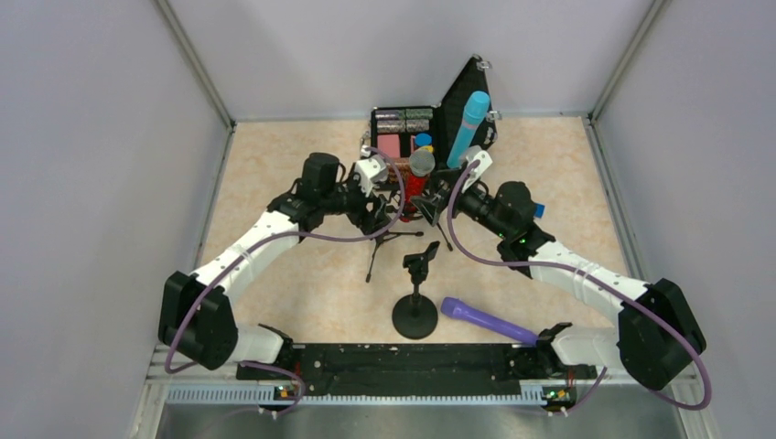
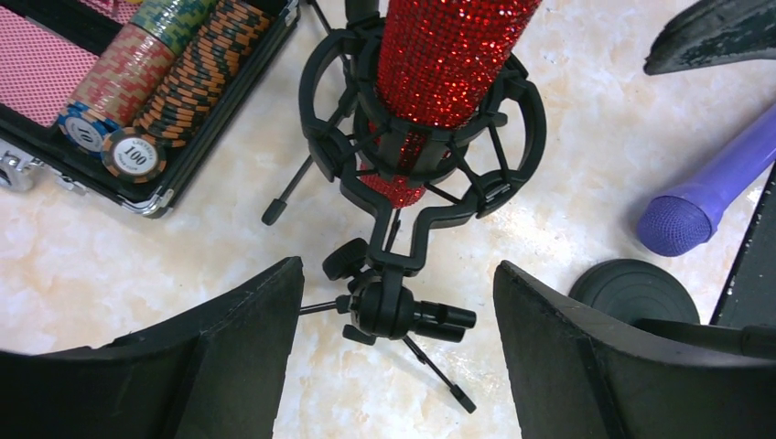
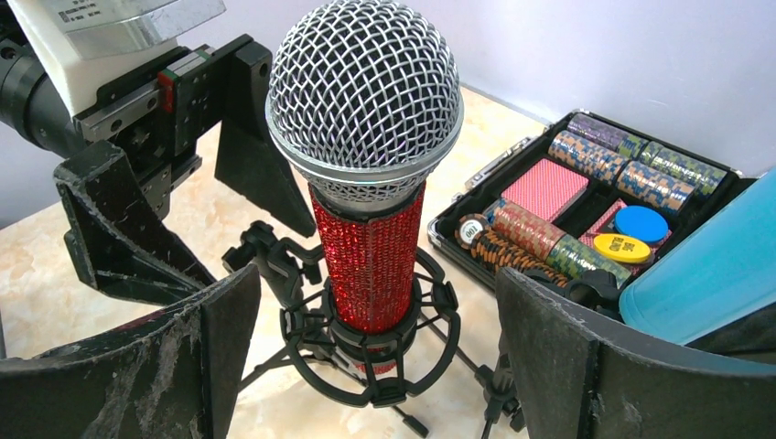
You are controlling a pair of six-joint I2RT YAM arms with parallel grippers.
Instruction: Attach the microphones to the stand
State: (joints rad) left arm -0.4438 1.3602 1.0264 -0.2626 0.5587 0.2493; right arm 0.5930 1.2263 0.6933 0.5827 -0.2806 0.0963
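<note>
Two grippers, the left gripper (image 2: 395, 272) and the right gripper (image 3: 375, 279), are held spread and empty either side of the red microphone (image 3: 366, 210), which is seated upright in the shock mount (image 2: 414, 245). The purple microphone (image 1: 485, 319) is laid beside the round-base stand (image 1: 415, 315).

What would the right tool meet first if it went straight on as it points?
Probably the glittery red microphone with a silver mesh head, upright in its black shock mount, though depth is unclear.
</note>
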